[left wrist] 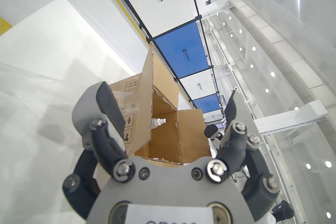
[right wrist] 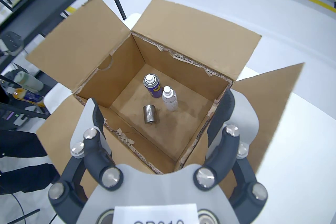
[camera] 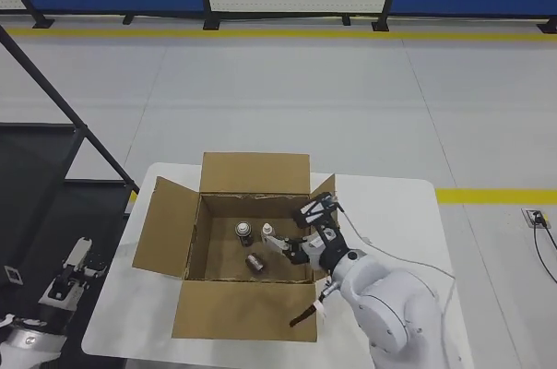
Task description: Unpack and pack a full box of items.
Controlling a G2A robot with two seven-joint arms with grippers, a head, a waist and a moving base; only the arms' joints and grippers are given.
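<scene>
the right gripper (right wrist: 160, 100) hangs wide open and empty above the rim of the box (right wrist: 120, 70), low in the right wrist frame, with the box floor showing between its fingers. the left gripper (left wrist: 168, 93) is also spread open with nothing in it. it sits off the table (camera: 389, 212) at the lower left of the top view, well apart from the box.

three things sit on the box floor near the middle of the right wrist frame. a spray can (right wrist: 153, 87) stands upright with a small white-capped bottle (right wrist: 169, 100) just beside it. a short metal cylinder (right wrist: 150, 114) sits a little lower in the frame, apart from both.

the cylinder looks solid, so it is likely heavy for its size and slick. a firm pinch across its round side seems safest. the can should be stiff and fairly light, and is best taken around the body, not the cap. the bottle looks light, easy to tip, and its thin wall may give, so it wants a gentle hold at mid-body.

the box is deep with tall walls and ragged, torn rims. all four flaps fold outward, so the mouth is open from above. the can and bottle leave little room for a finger between them. the cylinder has bare floor all round, so it looks the easiest to reach with a straight drop and lift.
</scene>
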